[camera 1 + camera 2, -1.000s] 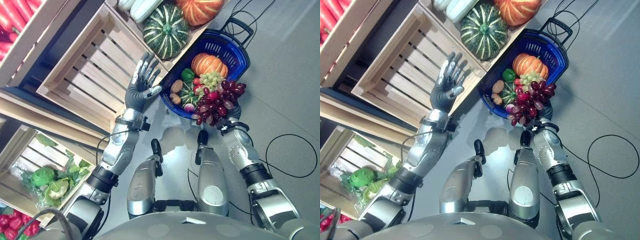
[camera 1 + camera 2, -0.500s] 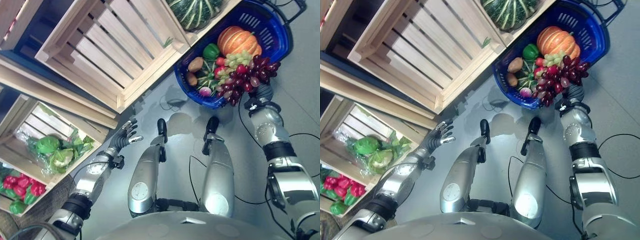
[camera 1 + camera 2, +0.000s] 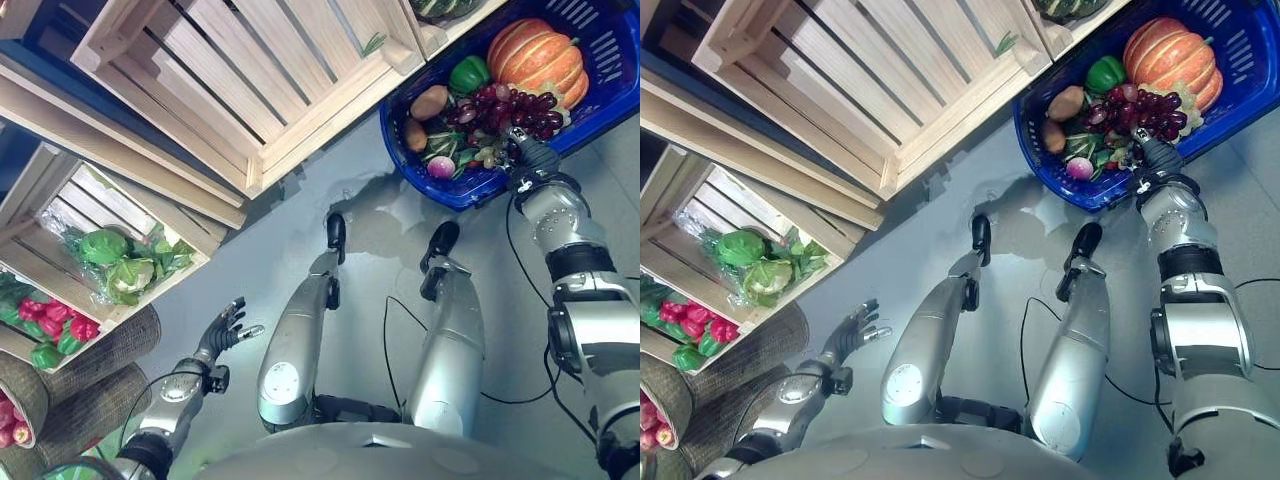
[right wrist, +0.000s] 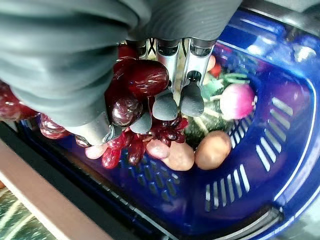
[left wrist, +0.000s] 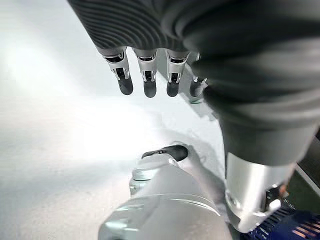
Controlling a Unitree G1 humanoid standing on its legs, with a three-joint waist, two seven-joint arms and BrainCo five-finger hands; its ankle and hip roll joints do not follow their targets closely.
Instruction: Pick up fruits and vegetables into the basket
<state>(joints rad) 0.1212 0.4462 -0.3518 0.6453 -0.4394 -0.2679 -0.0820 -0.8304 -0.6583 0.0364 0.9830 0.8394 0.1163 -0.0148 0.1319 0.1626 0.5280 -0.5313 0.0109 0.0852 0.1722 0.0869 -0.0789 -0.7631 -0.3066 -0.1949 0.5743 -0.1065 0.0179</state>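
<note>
At the lower left of the eye views, nearest the camera, the left hand hangs over the grey floor with its fingers straight and spread, holding nothing; its wrist view shows the dark tips lined up above bare floor. Beside it, at the left edge, stand two woven baskets, one holding red produce.

Further up on the left, a low wooden crate holds green cabbages wrapped with leafy greens, and red and green peppers lie next to them. Above that, a large slatted wooden crate fills the upper centre.

At the upper right sits the blue shopping basket on the floor. The right hand reaches over its near rim, fingers curled round a bunch of dark red grapes; in its wrist view the grapes hang from the grip just inside the basket, above the other contents. In the basket lie an orange pumpkin at the far side, a green bell pepper, two potatoes, a radish and some green grapes. A striped green squash shows at the top edge in a neighbouring crate.
</note>
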